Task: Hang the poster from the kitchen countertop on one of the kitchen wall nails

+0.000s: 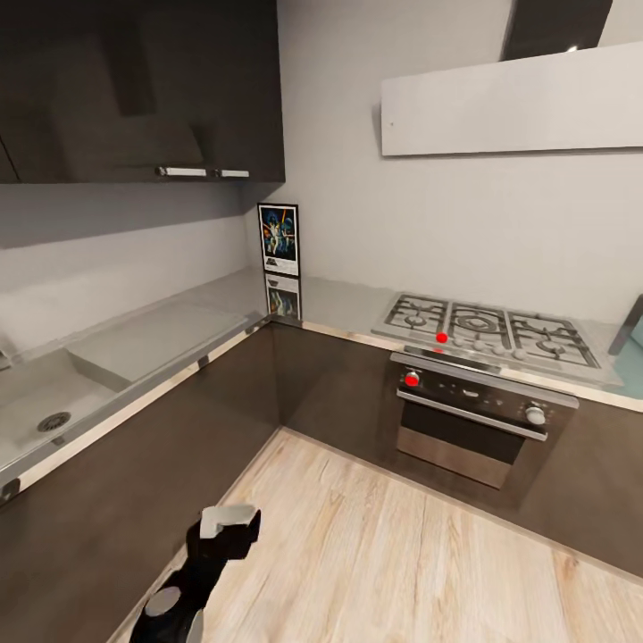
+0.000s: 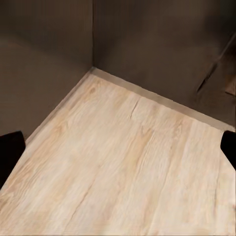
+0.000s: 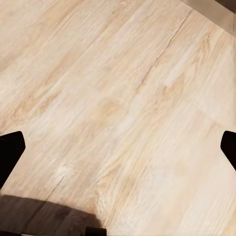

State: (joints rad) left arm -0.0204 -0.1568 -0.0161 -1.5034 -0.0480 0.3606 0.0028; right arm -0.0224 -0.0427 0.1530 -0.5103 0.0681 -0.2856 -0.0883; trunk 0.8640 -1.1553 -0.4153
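The poster (image 1: 278, 237) stands upright in the far corner of the kitchen countertop (image 1: 161, 335), leaning against the wall, with its reflection on the grey worktop below it. It has a black frame, a white border and colourful figures on dark blue. My left arm (image 1: 219, 540) hangs low over the floor, far in front of the poster. In the left wrist view my left gripper (image 2: 118, 152) is open, its dark fingertips (image 2: 10, 155) wide apart above wooden floor. The right gripper (image 3: 118, 150) is likewise open over floor boards, holding nothing.
A gas hob (image 1: 487, 329) with an oven (image 1: 473, 420) under it lies right of the corner. An inset sink (image 1: 45, 406) is at the left. Dark wall cabinets (image 1: 143, 89) hang above, a white hood panel (image 1: 513, 103) over the hob. Light wood floor (image 1: 375, 563) fills the space between the cabinet runs.
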